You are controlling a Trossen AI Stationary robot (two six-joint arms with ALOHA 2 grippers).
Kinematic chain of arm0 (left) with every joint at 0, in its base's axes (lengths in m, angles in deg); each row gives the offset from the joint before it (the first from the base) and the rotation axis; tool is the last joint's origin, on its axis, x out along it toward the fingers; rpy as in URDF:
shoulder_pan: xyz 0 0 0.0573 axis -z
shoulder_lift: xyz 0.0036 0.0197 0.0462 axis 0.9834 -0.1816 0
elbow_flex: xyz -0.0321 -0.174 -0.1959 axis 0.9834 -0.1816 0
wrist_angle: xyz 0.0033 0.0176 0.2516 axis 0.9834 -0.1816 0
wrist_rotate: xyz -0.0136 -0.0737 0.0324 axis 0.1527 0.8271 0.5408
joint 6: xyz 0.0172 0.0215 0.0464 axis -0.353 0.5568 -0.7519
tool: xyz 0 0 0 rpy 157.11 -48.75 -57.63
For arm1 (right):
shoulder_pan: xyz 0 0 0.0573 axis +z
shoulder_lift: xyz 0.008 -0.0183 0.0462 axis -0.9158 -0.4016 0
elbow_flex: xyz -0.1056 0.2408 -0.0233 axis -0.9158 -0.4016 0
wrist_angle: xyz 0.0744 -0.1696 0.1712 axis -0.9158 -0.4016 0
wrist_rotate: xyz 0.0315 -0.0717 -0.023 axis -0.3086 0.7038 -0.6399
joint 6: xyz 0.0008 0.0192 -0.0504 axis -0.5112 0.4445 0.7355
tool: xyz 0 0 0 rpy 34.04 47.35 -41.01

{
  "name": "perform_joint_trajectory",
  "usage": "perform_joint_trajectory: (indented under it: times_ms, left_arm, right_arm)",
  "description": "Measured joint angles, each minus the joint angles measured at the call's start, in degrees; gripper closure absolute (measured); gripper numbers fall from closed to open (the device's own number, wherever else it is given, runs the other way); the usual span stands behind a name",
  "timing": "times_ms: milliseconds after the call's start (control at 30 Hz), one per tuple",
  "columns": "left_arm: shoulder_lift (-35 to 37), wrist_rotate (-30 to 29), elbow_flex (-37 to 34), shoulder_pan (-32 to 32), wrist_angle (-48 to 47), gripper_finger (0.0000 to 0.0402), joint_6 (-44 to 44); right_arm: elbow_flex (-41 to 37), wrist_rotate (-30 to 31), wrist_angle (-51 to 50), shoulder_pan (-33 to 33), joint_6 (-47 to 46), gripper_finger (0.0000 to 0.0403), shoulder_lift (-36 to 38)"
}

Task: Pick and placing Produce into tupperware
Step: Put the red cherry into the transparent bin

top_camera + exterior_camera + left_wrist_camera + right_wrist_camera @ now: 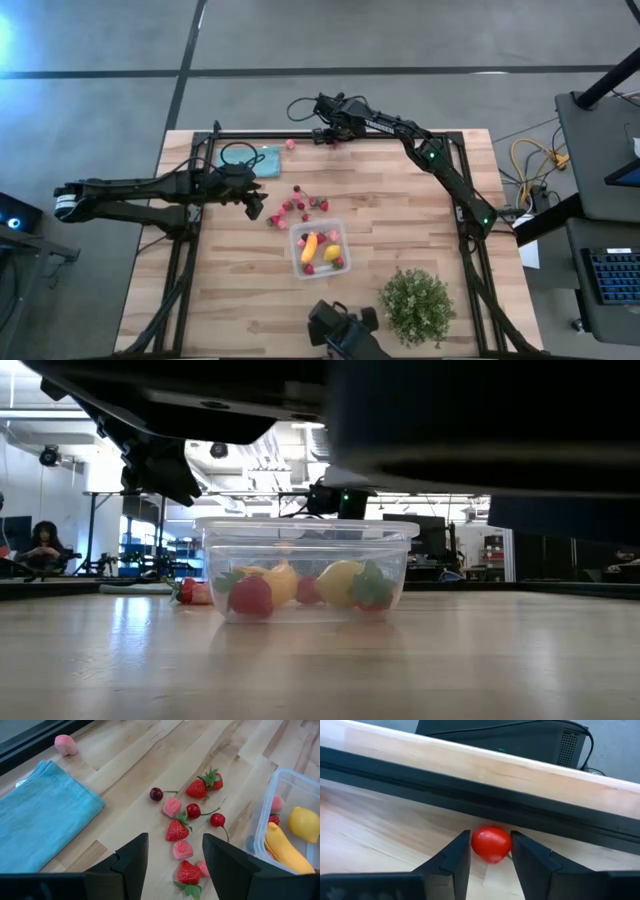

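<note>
Nearest the right wrist lens: right gripper [490,851] pinching a red round piece [491,843] against the table's far rail [470,795]; left gripper [175,857] spread, hovering over scattered Produce [195,810] beside the teal cloth [40,820]; tupperware [320,250] mid-table, holding several fruits; roughly half done, loose berries left.

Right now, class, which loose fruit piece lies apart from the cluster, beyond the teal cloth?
The pink piece by the table's far rail; the other loose ones cluster beside the tupperware.

Bright, even light; low view's foreground blurred.
</note>
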Motion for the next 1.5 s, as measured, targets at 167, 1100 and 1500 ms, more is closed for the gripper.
perform_joint_trajectory:
  times_ms: [167,1100,1500]
  left_arm:
    - [0.0,0.0,0.0,0.0,0.0,0.0228,0.0]
    - [0.0,-0.1,0.0,-0.1,0.1,0.0228,0.0]
    - [0.0,-0.1,0.0,-0.1,0.1,0.0228,0.4]
  right_arm:
    - [0.0,0.0,-1.6,0.0,0.4,0.0290,0.1]
    - [4.8,-16.9,-22.2,22.1,22.9,0.0289,8.9]
    - [4.8,-24.0,-23.7,34.3,24.3,0.0288,9.1]
